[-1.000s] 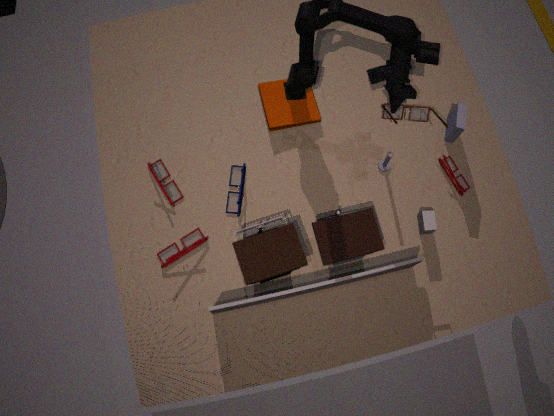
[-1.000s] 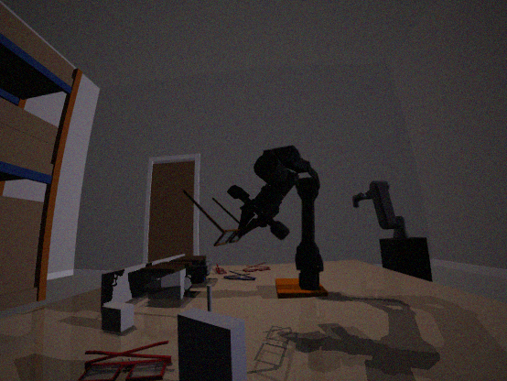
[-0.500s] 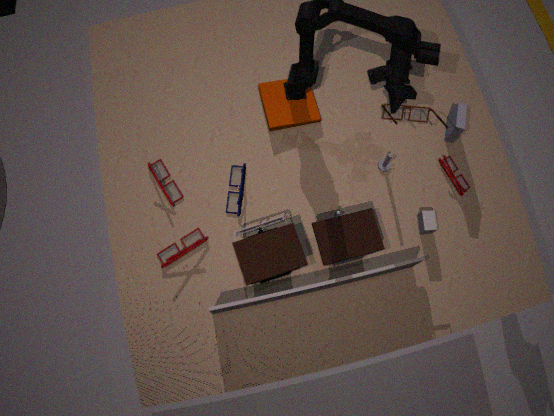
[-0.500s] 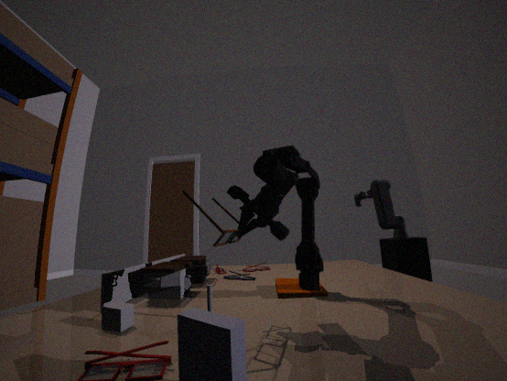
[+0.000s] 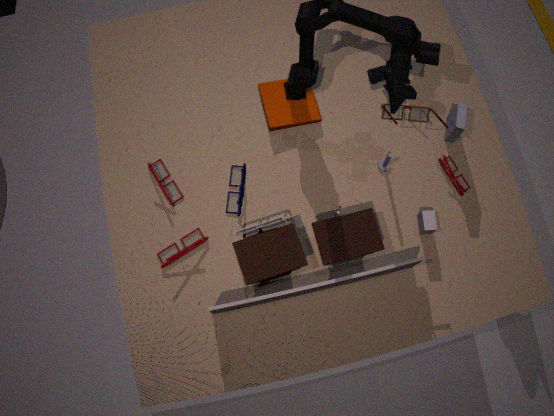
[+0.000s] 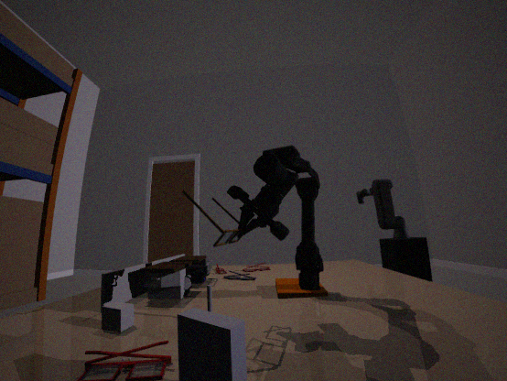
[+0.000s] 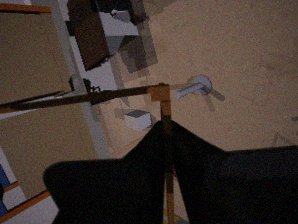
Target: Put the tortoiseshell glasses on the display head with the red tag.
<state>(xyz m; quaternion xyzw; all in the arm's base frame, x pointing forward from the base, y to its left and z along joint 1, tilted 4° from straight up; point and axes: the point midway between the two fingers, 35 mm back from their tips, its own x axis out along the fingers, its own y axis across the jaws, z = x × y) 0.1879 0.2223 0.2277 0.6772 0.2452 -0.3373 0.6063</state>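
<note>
Amber-brown glasses (image 5: 418, 108) (image 6: 203, 212) (image 7: 160, 92) were gripped at the front frame, near one lens, by the closed black fingers (image 5: 395, 109) (image 6: 240, 234), and hung in the air over the counter (image 5: 350, 175) (image 6: 256, 316) (image 7: 240, 55), well apart from both display heads. No lettering could be made out anywhere, and the tag on either head could not be distinguished in the dim light.

The front's long axis ran roughly left to right in the top view, on the side away from the dark-topped heads (image 5: 270, 252), where the robot stood. In the exterior view the lenses hung low while both temples were open and slanted up toward the upper left, away from the arm's orange base (image 5: 280, 117) (image 6: 285, 288). From above, the temples pointed down and to the right. The wrist view showed one hinge corner just past the fingertips, its temple reaching left.

A grey peg (image 5: 388, 159) (image 6: 209, 298) (image 7: 187, 91) stood upright on the counter, a small pale block (image 5: 429, 221) (image 6: 120, 317) (image 7: 138, 119) farther along. Blue glasses (image 5: 242, 190) lay near the left-hand head in the top view.
</note>
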